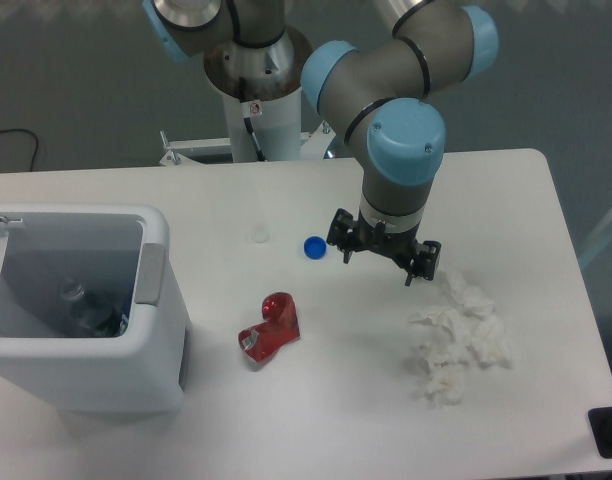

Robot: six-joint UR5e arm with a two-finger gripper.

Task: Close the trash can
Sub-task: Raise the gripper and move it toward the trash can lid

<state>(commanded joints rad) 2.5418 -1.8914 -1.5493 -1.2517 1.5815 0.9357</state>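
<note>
The trash can [81, 320] stands at the table's [316, 420] left edge, lid raised, grey interior exposed. The gripper [384, 258] hangs above the table centre, holding nothing; its fingers are wide apart. Nearby lie a blue cap [314, 247], a red object [270, 329] and crumpled tissue [458, 335].

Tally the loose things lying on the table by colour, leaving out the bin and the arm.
Blue: 1, the small round blue plastic cap
Red: 1, the shiny red plastic piece
White: 2, the crumpled white tissue heap and a small whitish cap
Total: 4
</note>
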